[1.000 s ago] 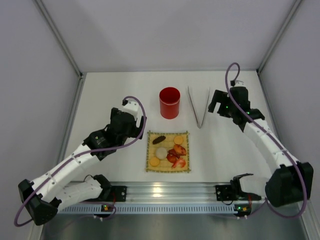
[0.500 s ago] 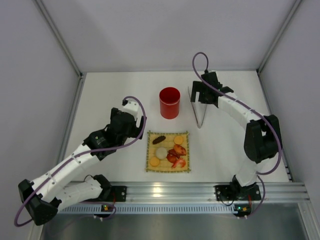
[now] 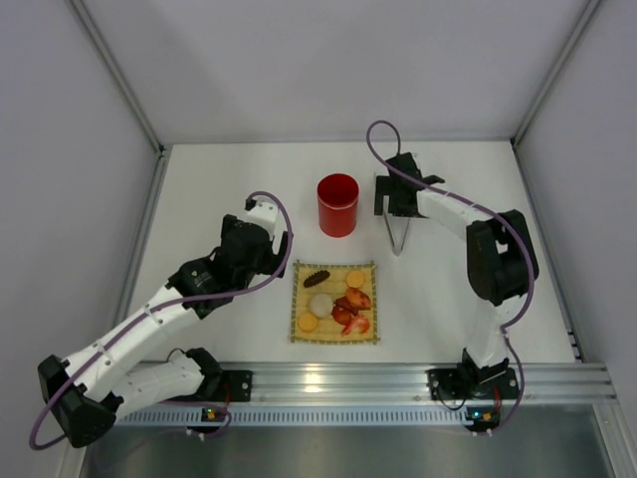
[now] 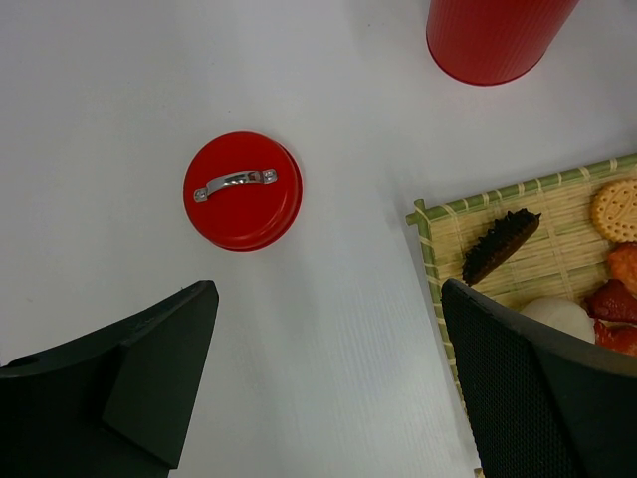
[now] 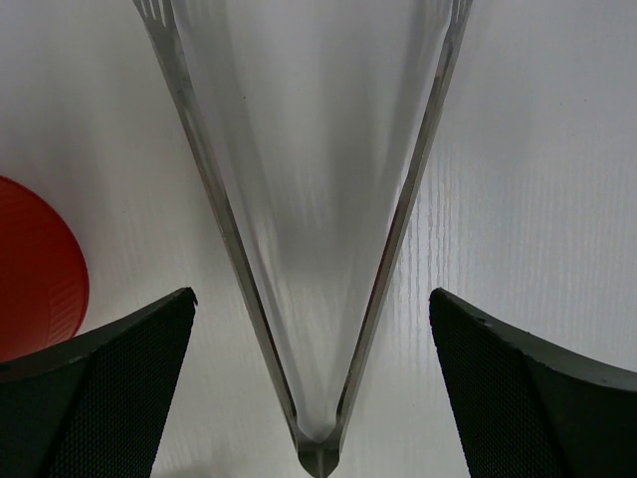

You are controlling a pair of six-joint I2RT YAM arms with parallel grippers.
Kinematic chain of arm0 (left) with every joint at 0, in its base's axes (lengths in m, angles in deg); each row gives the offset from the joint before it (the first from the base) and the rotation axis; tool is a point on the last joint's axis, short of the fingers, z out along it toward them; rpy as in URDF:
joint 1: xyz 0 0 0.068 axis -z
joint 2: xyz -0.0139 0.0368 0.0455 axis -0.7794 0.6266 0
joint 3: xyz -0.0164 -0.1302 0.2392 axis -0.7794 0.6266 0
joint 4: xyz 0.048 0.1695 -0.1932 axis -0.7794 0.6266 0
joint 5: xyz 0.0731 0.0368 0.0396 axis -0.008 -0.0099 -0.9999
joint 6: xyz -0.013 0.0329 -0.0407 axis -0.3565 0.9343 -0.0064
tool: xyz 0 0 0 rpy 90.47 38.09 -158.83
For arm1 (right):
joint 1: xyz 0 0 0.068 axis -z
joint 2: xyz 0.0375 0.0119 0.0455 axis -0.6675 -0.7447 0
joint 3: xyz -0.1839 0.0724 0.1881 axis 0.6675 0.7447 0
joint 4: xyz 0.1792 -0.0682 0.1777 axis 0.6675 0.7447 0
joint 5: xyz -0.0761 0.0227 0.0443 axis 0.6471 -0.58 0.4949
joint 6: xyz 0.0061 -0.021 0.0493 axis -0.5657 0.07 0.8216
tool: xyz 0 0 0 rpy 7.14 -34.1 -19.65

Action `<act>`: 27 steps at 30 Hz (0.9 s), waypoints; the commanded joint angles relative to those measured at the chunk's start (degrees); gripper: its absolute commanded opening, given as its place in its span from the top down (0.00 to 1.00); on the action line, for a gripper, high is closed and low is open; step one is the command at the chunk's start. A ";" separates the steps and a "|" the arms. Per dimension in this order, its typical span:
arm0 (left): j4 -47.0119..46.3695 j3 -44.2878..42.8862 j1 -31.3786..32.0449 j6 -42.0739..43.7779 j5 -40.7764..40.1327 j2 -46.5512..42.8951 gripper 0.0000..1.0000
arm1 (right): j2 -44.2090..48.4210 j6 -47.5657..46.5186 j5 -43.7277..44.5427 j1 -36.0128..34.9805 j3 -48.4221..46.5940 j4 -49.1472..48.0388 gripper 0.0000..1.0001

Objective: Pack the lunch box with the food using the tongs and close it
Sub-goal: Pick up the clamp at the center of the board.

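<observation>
Jaws of the right gripper [image 5: 311, 299] stand spread wide, released, gripping nothing. Between them, on the white table [image 5: 557, 149], lie the tongs [image 5: 318, 450]. The joined end of the V sits nearest the wrist, centred in the gap, and the two slim arms fan out ahead of it. Both arms lie inside the gap and neither touches the black fingers [image 5: 109, 388]. Whether the fingertips reach the table I cannot tell. Outside the jaw on the left of that wrist view a curved edge of the red lunch box [image 5: 35, 269] shows, apart from the tongs.

The left gripper [image 4: 326, 319] is likewise released, jaws wide and holding nothing. Ahead of the gap, toward the finger on the left of its wrist view, the red lid [image 4: 242, 190] lies flat with its silver handle up, clear of both fingers. Farther ahead, off toward the other finger, the lunch box stands upright, and the top view shows it open. A corner of the bamboo mat [image 4: 537, 224] lies just ahead of that same finger and carries the food [image 3: 343, 304]. The dark brown piece [image 4: 500, 245] is nearest the corner and an orange round slice [image 4: 619, 209] lies beyond it. The white piece [image 4: 557, 314] and red chunks [image 4: 609, 299] are partly hidden behind the finger.
</observation>
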 commanded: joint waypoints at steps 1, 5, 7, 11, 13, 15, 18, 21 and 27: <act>-1.31 0.41 0.03 0.04 -0.14 -0.05 0.01 | -0.87 -0.49 1.06 -0.94 -1.49 0.17 0.01; -1.40 0.41 0.03 0.04 -0.14 -0.05 0.01 | -1.93 -0.32 -0.17 -0.94 -0.97 -0.62 0.01; -1.31 0.41 0.03 -0.04 -0.14 -0.05 0.01 | -2.63 -0.32 -0.08 -0.94 -0.88 -0.62 0.01; -1.40 0.41 0.03 0.04 -0.05 0.04 0.01 | -3.25 -0.40 -0.17 -0.94 -0.70 -1.15 0.01; -1.40 0.41 0.03 0.04 -0.05 -0.04 0.01 | -3.86 -0.41 -0.17 -1.03 -0.79 -1.32 0.00; -1.31 0.41 0.03 0.04 -0.05 -0.05 0.01 | -4.48 -0.40 -0.34 -0.85 -0.88 -1.67 0.00; -1.22 0.41 0.03 0.04 -0.14 0.04 0.01 | -5.18 -0.23 -0.61 -0.85 -0.97 -2.03 0.00; -1.22 0.41 0.03 -0.04 -0.14 0.04 0.01 | -5.97 -0.05 -1.13 -0.68 -0.97 -2.29 0.01; -1.31 0.41 0.03 0.04 -0.05 -0.04 0.01 | -6.15 0.03 -2.10 -0.50 0.35 -3.69 0.08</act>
